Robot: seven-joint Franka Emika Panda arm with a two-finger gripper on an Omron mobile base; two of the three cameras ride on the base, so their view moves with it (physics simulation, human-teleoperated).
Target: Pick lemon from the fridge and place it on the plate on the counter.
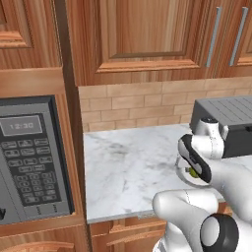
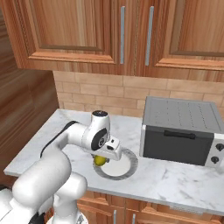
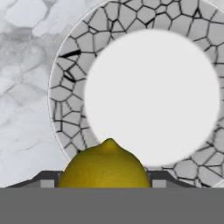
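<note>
The small yellow lemon (image 3: 105,165) sits between my gripper's (image 3: 104,181) two dark fingertips (image 3: 47,179), and the gripper is shut on it. Straight below lies the plate (image 3: 65,87), round with a grey cracked-pattern rim and a white centre, resting on the white marble counter (image 3: 22,65). From the right base view the gripper (image 2: 102,157) holds the lemon (image 2: 99,161) over the left rim of the plate (image 2: 127,168). In the left base view the lemon (image 1: 194,173) peeks out beside the hand, which hides most of the plate (image 1: 183,178). The fridge is out of view.
A grey toaster oven (image 2: 179,131) stands on the counter (image 2: 52,140) right of the plate. A black built-in microwave (image 1: 29,157) fills the wooden column to the left. Wooden wall cabinets (image 2: 87,30) hang above a brick backsplash.
</note>
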